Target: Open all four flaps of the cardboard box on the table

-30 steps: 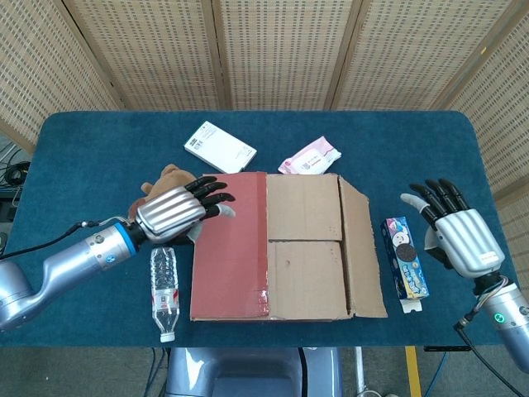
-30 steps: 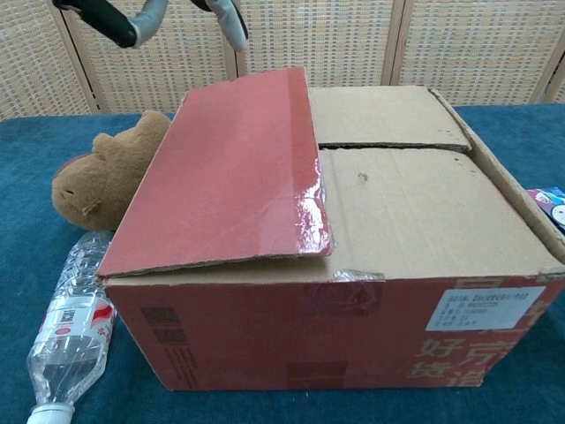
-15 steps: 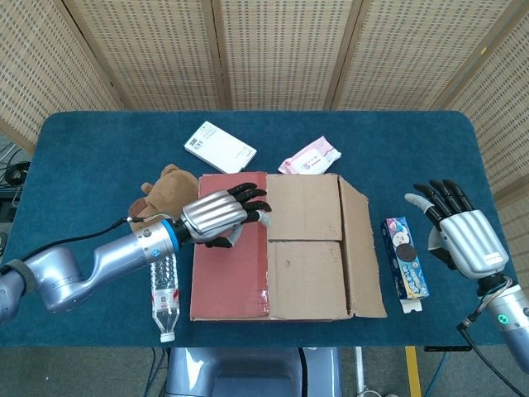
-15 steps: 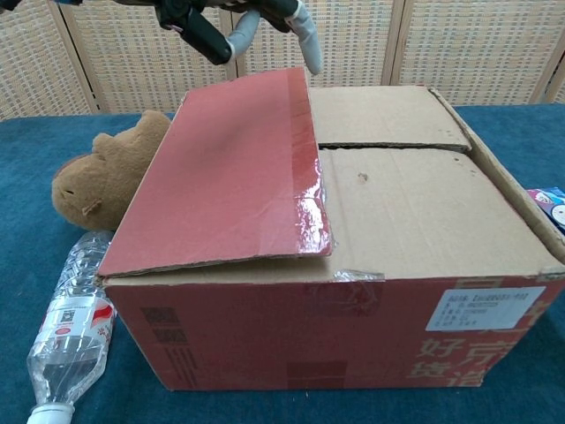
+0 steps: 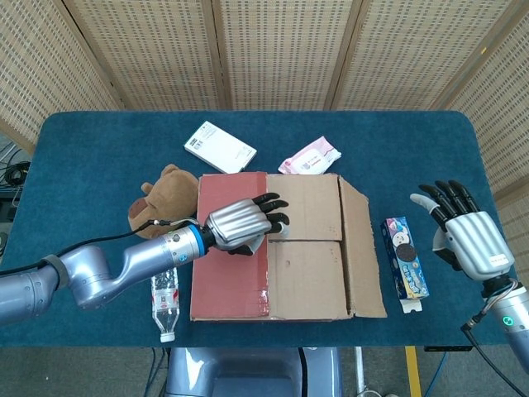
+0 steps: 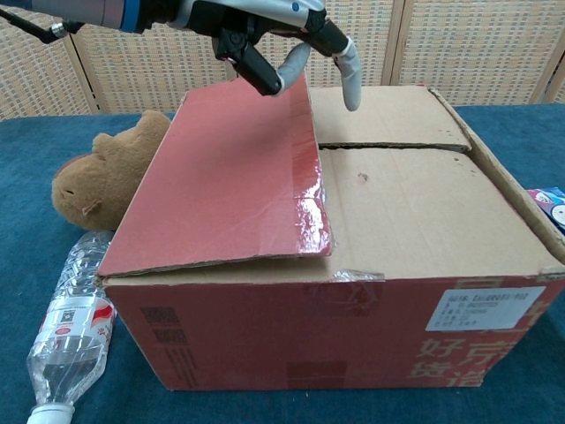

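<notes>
The cardboard box (image 5: pixel 306 248) (image 6: pixel 415 256) sits mid-table with its two inner brown flaps lying flat. Its red left flap (image 5: pixel 231 265) (image 6: pixel 229 177) lies partly raised over the top, and the right outer flap (image 5: pixel 361 252) is folded outward. My left hand (image 5: pixel 244 222) (image 6: pixel 265 35) hovers over the red flap's far inner edge, fingers spread and curled downward, holding nothing. My right hand (image 5: pixel 463 236) stays open, palm down, to the right of the box, beyond a cookie pack; the chest view does not show it.
A brown plush toy (image 5: pixel 157 198) (image 6: pixel 97 177) and a water bottle (image 5: pixel 165 289) (image 6: pixel 66 331) lie left of the box. A white packet (image 5: pixel 219 146) and a pink pack (image 5: pixel 310 155) lie behind it. The cookie pack (image 5: pixel 405 263) lies on the right.
My left hand has travelled rightward from beside the plush toy to above the red flap's inner edge. The right hand drifted slightly right. The flaps have not moved.
</notes>
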Tool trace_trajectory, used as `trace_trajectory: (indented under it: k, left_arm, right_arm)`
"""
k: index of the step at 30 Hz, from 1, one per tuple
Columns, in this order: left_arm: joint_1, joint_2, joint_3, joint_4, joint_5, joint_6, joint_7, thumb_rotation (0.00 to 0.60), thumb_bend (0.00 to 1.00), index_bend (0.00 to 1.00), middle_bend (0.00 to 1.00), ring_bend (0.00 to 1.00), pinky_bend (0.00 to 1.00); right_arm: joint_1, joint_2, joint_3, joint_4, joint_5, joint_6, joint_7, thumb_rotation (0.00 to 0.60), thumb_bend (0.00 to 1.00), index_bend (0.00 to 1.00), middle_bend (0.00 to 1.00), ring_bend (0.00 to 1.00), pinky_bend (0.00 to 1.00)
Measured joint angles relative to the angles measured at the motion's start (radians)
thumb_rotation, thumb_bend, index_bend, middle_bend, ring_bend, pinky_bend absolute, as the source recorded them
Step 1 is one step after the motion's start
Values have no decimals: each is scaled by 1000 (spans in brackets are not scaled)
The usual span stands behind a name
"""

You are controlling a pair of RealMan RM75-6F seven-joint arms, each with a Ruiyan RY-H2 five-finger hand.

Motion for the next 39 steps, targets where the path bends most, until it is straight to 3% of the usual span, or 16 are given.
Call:
trace_trajectory:
  k: [12,26,39]
  left_arm:
    - [-13,-22,42,1,-58,-5,97,515,963,322,320,105,0]
    - [3,15,58,-21,-81,30,149,516,962,334,422,175,0]
    - [31,125,45,-73,-77,72,137,514,957,335,430,182,0]
  right_arm:
    - [-13,-3,0,11,0,7,15,600,1000,155,112,0,44]
    - [-17,-10,5,16,-3,12,22,600,1000,155,112,0,44]
    - [-14,-15,16,18,5,9,16,600,1000,155,112,0,44]
